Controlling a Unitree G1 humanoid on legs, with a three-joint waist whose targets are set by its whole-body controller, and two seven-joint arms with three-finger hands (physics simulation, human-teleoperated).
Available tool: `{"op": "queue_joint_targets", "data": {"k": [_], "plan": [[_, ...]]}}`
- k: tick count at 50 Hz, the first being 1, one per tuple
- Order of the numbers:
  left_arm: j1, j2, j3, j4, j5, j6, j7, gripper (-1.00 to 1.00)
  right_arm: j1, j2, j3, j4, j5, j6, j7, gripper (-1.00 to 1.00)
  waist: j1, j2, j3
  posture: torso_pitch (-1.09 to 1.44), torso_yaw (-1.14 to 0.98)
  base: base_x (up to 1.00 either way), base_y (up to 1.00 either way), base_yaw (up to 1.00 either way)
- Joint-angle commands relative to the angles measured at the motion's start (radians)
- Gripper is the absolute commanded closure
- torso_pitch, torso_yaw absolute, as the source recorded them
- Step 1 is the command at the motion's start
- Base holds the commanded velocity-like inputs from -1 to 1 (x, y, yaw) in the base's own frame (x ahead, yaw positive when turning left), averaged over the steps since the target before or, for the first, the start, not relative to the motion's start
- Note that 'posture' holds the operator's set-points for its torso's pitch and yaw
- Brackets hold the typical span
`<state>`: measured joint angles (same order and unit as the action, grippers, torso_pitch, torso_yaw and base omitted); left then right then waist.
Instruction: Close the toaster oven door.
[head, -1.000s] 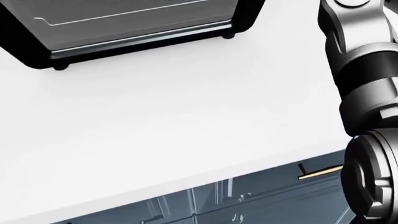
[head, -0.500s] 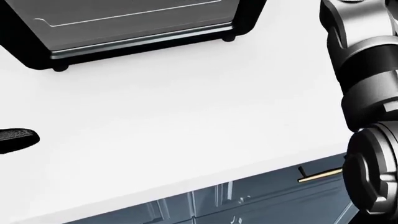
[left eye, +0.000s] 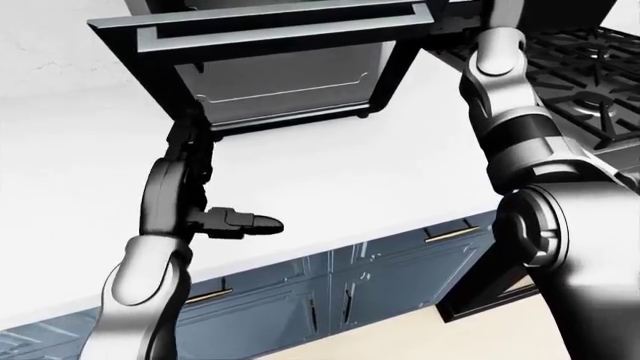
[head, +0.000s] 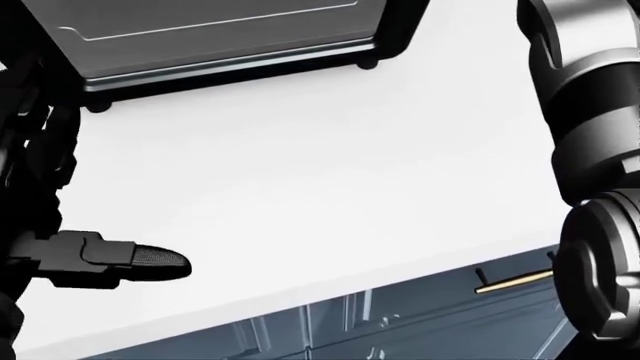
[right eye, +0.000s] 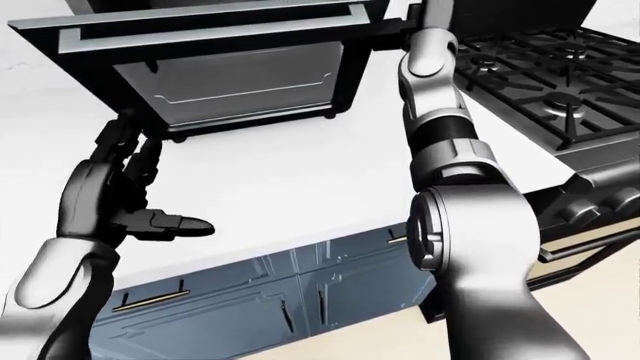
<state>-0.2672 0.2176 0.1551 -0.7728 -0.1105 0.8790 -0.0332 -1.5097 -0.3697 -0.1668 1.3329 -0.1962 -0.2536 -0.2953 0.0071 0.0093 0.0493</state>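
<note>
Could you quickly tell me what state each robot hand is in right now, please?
Left robot hand: open, fingers reaching up under the toaster oven door, holding nothing.
Right robot hand: out of view past the top edge.

I read no text, label, brand, number or sign in any of my three views.
</note>
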Motion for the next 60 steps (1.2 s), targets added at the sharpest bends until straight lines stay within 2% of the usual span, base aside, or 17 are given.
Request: {"op": "queue_joint_targets", "data": {"k": [1, 9, 26, 36, 60], "plan": [[-0.020, -0.001, -0.009, -0.019, 0.040, -0.033, -0.026, -1.00, -0.051, -0.009, -0.001, -0.053, 0.002, -0.038, -0.007, -1.00, 0.003, -0.004, -0.031, 0.00, 0.00, 0.00, 0.00, 0.00], [-0.119, -0.036, -0.060, 0.088, 0.106, -0.048, -0.085, -1.00, -0.048, -0.009, -0.002, -0.054, 0.006, -0.038, -0.008, -1.00, 0.005, -0.013, -0.032, 0.00, 0.00, 0.00, 0.00, 0.00], [-0.327, -0.071, -0.083, 0.252, 0.098, -0.046, -0.147, -1.00, -0.055, -0.008, -0.001, -0.051, 0.003, -0.039, -0.007, -1.00, 0.007, -0.026, -0.032, 0.00, 0.00, 0.00, 0.00, 0.00], [-0.388, -0.073, -0.075, 0.351, 0.082, -0.085, -0.142, -1.00, -0.052, -0.005, -0.001, -0.051, 0.002, -0.039, -0.010, -1.00, 0.010, -0.030, -0.030, 0.00, 0.00, 0.00, 0.00, 0.00], [-0.511, -0.026, -0.060, 0.585, 0.069, -0.207, -0.135, -1.00, -0.017, -0.006, 0.011, -0.054, -0.029, -0.006, -0.054, -1.00, 0.010, -0.031, -0.033, 0.00, 0.00, 0.00, 0.00, 0.00]]}}
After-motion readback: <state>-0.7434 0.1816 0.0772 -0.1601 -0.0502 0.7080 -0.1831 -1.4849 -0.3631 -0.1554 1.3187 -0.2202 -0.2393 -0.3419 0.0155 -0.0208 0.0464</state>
